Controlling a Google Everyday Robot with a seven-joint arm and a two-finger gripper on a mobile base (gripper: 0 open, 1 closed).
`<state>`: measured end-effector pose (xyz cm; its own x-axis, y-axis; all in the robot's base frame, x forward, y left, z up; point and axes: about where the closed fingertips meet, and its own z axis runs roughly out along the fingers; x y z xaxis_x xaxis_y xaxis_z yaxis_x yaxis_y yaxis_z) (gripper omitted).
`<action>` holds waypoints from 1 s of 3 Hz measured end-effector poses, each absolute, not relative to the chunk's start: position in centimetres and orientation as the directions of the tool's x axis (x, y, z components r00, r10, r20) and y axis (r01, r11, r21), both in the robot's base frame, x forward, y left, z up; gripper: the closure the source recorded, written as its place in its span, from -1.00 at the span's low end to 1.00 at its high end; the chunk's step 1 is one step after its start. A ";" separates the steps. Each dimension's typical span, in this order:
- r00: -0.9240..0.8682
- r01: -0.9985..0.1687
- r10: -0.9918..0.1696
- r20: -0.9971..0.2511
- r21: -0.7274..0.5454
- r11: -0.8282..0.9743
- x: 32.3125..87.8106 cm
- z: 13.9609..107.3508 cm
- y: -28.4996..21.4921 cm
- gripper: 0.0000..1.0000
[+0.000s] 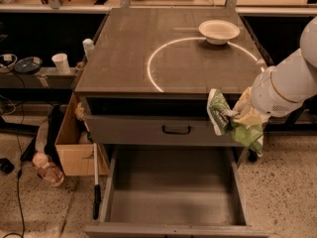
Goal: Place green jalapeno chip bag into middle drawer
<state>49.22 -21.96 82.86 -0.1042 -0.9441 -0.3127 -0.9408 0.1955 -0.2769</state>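
The green jalapeno chip bag [217,112] is crinkled and hangs in my gripper [232,117], which is shut on it. The gripper reaches in from the right on a white arm [285,86]. The bag sits in front of the right end of the closed drawer front with the black handle [177,130], just below the tabletop's front edge. The middle drawer [173,195] is pulled out below, with a bare grey floor and low side walls. The bag is above the drawer's back right corner.
A white bowl [219,31] stands at the back right of the brown tabletop [148,38], on a white circle. A cardboard box [74,145] and a black-handled stick [95,182] stand left of the cabinet. A paper cup [61,63] sits on a low shelf at left.
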 end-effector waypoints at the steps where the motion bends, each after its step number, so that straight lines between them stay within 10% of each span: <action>1: -0.105 -0.950 -0.945 -0.310 -0.249 0.187 48.4 81.6 -21.7 1.00; 3: -0.154 -0.956 -0.949 -0.276 -0.200 0.214 44.1 73.8 -21.0 1.00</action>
